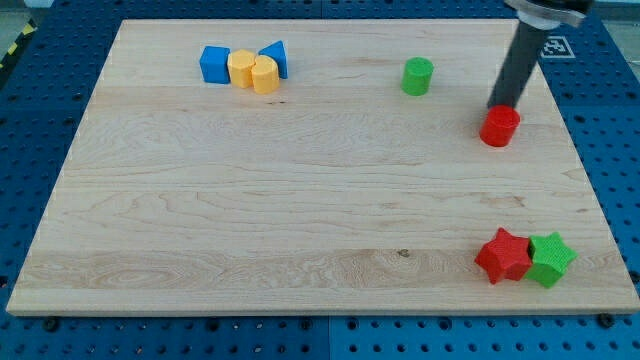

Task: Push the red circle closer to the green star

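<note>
The red circle [499, 127] is a short red cylinder near the board's right edge, in the upper half. The green star [550, 259] sits at the lower right corner, far below the circle. A red star [503, 255] touches the green star's left side. My tip [501, 106] is at the top edge of the red circle, touching or nearly touching it from the view's top. The dark rod rises from there toward the view's top right.
A green cylinder [418, 76] stands left of my tip, toward the top. A blue cube [214, 64], two yellow blocks [253, 72] and a blue triangle [274, 57] cluster at the upper left. The board's right edge [575, 150] is near the red circle.
</note>
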Controlling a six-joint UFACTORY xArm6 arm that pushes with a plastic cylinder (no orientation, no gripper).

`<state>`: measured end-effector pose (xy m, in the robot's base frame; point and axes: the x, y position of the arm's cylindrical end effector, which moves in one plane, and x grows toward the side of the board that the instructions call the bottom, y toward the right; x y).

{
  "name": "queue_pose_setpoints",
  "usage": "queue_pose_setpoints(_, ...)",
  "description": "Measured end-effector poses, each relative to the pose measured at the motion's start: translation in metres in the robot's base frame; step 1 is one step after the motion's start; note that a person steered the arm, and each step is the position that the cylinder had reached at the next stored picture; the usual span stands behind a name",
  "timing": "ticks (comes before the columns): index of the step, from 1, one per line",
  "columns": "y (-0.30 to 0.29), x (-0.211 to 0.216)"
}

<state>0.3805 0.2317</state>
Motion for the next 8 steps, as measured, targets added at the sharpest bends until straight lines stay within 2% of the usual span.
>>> queue_pose_setpoints(1,0.003,0.015)
queue_pose_setpoints(2,0.0,-0.005)
queue_pose_setpoints(3,-0.02,-0.003)
queue_pose_setpoints(5,-0.018,0.048)
queue_pose_setpoints(8,-0.032,0.09)
